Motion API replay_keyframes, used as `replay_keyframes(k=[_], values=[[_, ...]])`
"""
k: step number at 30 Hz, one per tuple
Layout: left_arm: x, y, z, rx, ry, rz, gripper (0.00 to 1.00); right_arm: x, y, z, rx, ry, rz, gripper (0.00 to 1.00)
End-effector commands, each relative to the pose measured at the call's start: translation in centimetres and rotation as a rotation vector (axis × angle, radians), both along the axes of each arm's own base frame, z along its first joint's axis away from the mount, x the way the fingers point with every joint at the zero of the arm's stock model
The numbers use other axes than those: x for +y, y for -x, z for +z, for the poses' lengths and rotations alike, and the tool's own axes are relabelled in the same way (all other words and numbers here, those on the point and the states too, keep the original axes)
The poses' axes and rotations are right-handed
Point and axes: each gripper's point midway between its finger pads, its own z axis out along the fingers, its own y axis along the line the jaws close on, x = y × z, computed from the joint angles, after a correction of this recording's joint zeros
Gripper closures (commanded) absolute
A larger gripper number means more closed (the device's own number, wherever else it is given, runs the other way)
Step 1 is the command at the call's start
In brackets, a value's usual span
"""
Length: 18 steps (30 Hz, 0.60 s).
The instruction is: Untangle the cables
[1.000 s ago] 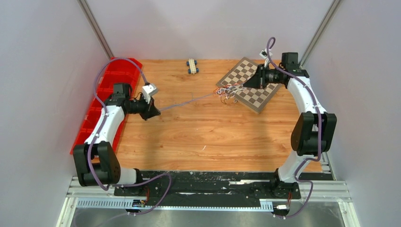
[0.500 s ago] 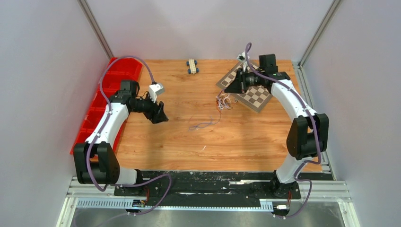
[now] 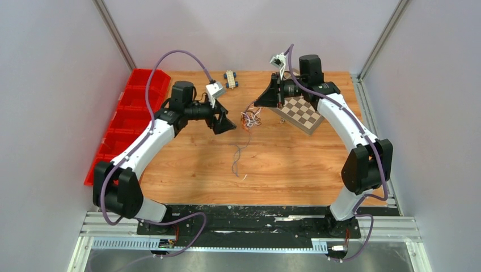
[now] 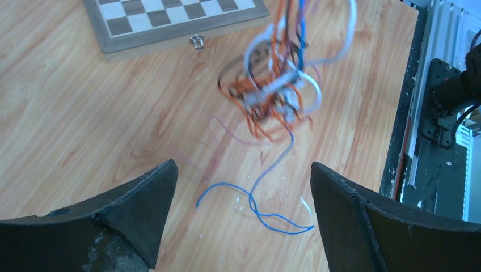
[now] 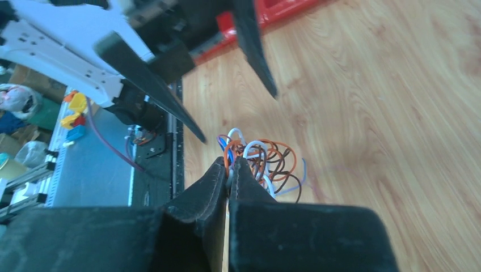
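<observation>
cables (image 3: pixel 250 119) in orange-white knot, hanging from clamped right pincer (image 5: pixel 230 173), left pincer (image 4: pixel 243 170) wide, empty

Wood-grain surface (image 3: pixel 283 170). Chessboard (image 3: pixel 303 116) lies flat beside right hand (image 3: pixel 256 104). Red bins (image 3: pixel 122 122) at the edge, behind left hand (image 3: pixel 227 127). Small wheeled toy (image 3: pixel 230 79) beyond both hands. Tail of the cables (image 3: pixel 238 157) trails on the wood, nearer than both.

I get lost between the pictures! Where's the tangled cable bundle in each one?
Top external: cable bundle, upper middle, between left gripper and right gripper.
Left wrist: cable bundle, upper middle, blurry.
Right wrist: cable bundle, lower middle, pinched by right gripper.
Shared landmark: open left gripper, in all three.
</observation>
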Motion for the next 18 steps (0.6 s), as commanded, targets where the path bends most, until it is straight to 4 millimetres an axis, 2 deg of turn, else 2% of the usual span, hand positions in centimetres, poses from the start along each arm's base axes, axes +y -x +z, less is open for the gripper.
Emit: replay_keyframes(k=[1,3,5,6,7,8,9,10,12,13,14,15,16,18], values=[[-3.3,-1.8,2.6,-0.071,0.076,-0.023,0.08,1.8,2.1,3.7,-0.067,-0.076,0.119,1.0],[-4.3,-1.5,2.6,-0.077,0.077,-0.055,0.16,2.2,2.4,3.8,-0.067,-0.082,0.137,1.0],[-4.9,-1.2,2.4,-0.075,0.076,-0.08,0.29,2.4,2.5,4.0,-0.07,-0.087,0.148,1.0],[-5.0,-1.0,2.2,-0.073,0.075,-0.093,0.47,2.4,2.4,4.1,-0.074,-0.087,0.146,1.0],[-5.0,-0.9,2.2,-0.072,0.074,-0.099,0.61,2.5,2.1,4.0,-0.077,-0.082,0.134,1.0],[-5.0,-0.5,2.3,-0.072,0.073,-0.114,0.88,2.4,1.6,3.9,-0.079,-0.074,0.114,1.0],[-4.9,-0.3,2.3,-0.069,0.074,-0.116,0.95,2.1,0.9,3.5,-0.077,-0.062,0.081,0.95],[-4.7,0.2,2.6,-0.06,0.085,-0.121,0.99,1.6,-0.1,2.9,-0.072,-0.046,0.043,0.84],[-4.4,0.5,3.1,-0.005,0.127,-0.092,1.0,0.1,-2.1,1.7,-0.053,-0.02,-0.037,0.49],[-4.0,0.1,3.4,0.042,0.169,-0.052,1.0,-0.9,-3.1,1.1,-0.013,-0.009,-0.092,0.35],[-3.7,0.0,3.7,0.071,0.193,-0.035,1.0,-1.7,-3.8,0.5,0.012,0.004,-0.138,0.26],[-3.2,-0.6,4.1,0.117,0.235,0.009,1.0,-2.4,-4.0,-0.1,0.026,0.016,-0.173,0.09],[-3.0,-0.9,4.1,0.143,0.253,0.03,1.0,-2.9,-3.8,-1.2,0.044,0.037,-0.198,0.02],[-2.6,-1.3,4.2,0.195,0.294,0.069,1.0,-3.2,-2.8,-2.1,0.033,0.055,-0.2,0.0]])
